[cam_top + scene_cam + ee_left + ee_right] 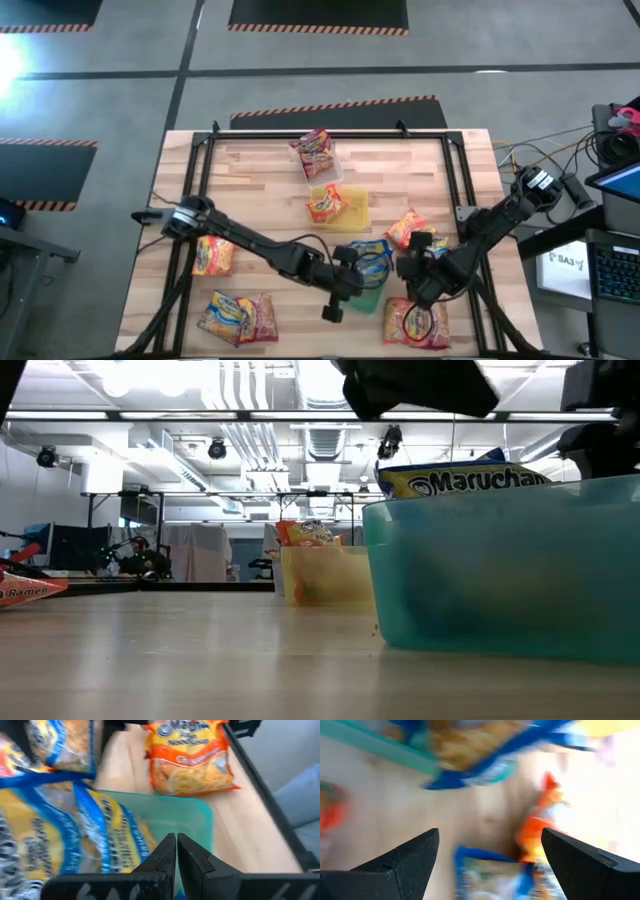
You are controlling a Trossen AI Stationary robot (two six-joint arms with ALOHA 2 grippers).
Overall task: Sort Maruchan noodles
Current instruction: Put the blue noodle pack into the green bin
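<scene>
Teal tray (pixel 505 575) fills the low view's right, a blue-and-yellow Maruchan packet (pixel 465 478) poking above its rim.

Across the high view from left to right: orange and red packets (pixel 238 317) lie loose at lower left; the left gripper (pixel 333 312), pinched shut on nothing, hangs beside the tray at lower centre; the right gripper (pixel 412 268), spread wide and empty, hovers just right of it over another blue packet (pixel 485 875). These crinkly pouches look light, slippery, brittle inside; best pinched across a flat edge.
</scene>
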